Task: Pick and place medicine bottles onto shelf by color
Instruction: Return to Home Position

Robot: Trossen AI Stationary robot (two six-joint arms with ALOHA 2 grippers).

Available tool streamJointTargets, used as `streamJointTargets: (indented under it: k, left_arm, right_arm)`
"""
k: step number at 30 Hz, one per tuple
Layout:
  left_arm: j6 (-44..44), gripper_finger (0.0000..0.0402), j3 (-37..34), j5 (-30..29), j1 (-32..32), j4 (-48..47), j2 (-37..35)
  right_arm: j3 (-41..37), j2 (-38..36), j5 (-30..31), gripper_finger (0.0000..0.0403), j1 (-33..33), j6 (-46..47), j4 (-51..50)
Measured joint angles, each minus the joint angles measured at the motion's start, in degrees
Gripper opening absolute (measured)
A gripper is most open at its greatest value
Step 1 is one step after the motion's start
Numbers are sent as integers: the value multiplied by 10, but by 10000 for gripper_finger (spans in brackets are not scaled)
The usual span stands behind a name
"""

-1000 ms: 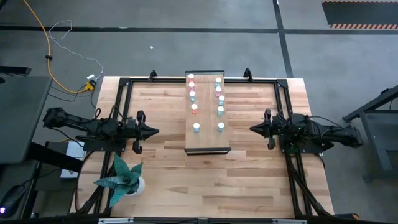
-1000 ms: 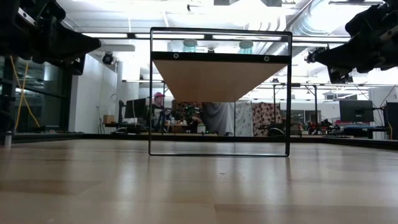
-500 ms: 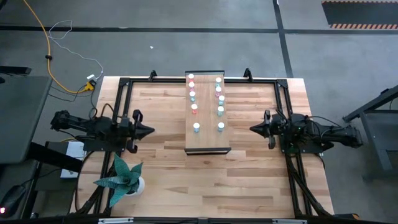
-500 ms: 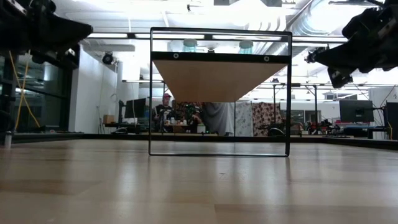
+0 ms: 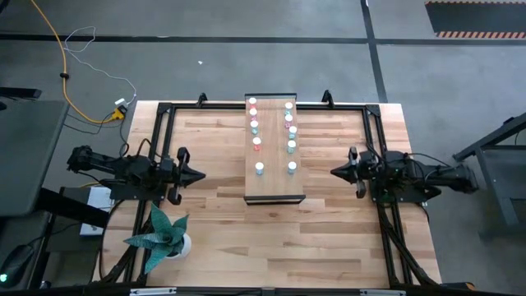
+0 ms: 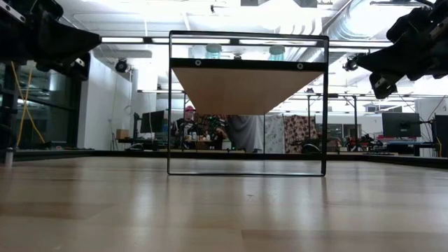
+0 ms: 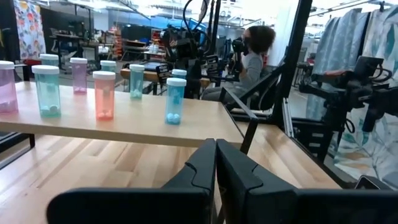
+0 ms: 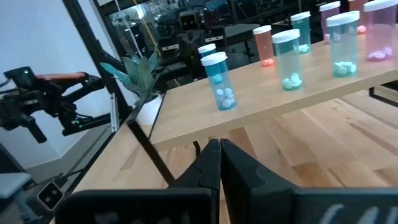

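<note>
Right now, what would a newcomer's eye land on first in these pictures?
Two rows of small colored bottles stand on the raised wooden shelf at the middle of the table. On either side, the left claw and right claw hang shut and empty, pointing toward it. A green potted plant sits near the left claw.

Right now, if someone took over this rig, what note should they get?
Left gripper: shut, empty, beside the shelf on its own side, apart from it.
Right gripper: shut, empty, on the opposite side, also apart.
Bottles: all in view stand upright in two rows on the shelf; none shows on the table.
Done: placing, it seems.
Left: probably only parking the arms. The colour grouping is worth checking.
</note>
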Motion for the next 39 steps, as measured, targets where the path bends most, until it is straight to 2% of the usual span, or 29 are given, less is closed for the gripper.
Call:
streamJointTargets:
  k: [8, 39]
  left_arm:
    - [0, 3, 0, 4, 0, 0, 0]
    - [0, 3, 0, 4, 0, 2, 0]
  right_arm:
    - [0, 0, 0, 0, 19, 0, 0]
    - [0, 4, 0, 0, 19, 0, 0]
